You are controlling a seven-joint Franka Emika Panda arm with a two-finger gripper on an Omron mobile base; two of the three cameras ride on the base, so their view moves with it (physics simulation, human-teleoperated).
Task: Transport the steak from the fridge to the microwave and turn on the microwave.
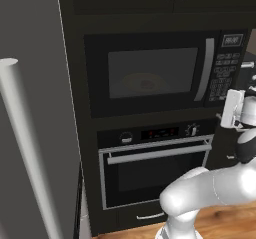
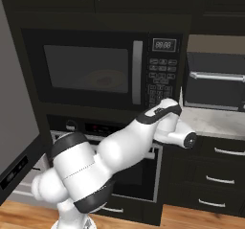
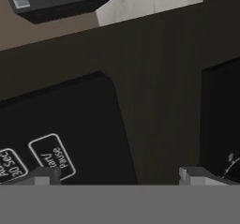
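The microwave [image 1: 150,73] [image 2: 95,67] has its door shut. Through the window a small reddish steak [image 1: 146,84] [image 2: 103,80] lies dimly on a pale plate inside. My gripper [image 3: 119,177] is open and empty, close in front of the lower corner of the keypad [image 1: 222,75] [image 2: 160,79]. In the hand view the Start/Pause button [image 3: 52,156] sits just above the left fingertip [image 3: 44,176]. My white hand [image 1: 232,108] hangs at the keypad's lower right. The grey fridge [image 1: 30,108] with its long handle [image 1: 22,143] stands at the left.
A black oven [image 1: 155,168] with a horizontal bar handle sits under the microwave. To the right, a toaster oven [image 2: 215,82] stands on a pale counter [image 2: 210,121] above dark drawers. The fridge's side [image 2: 14,127] is at the left edge.
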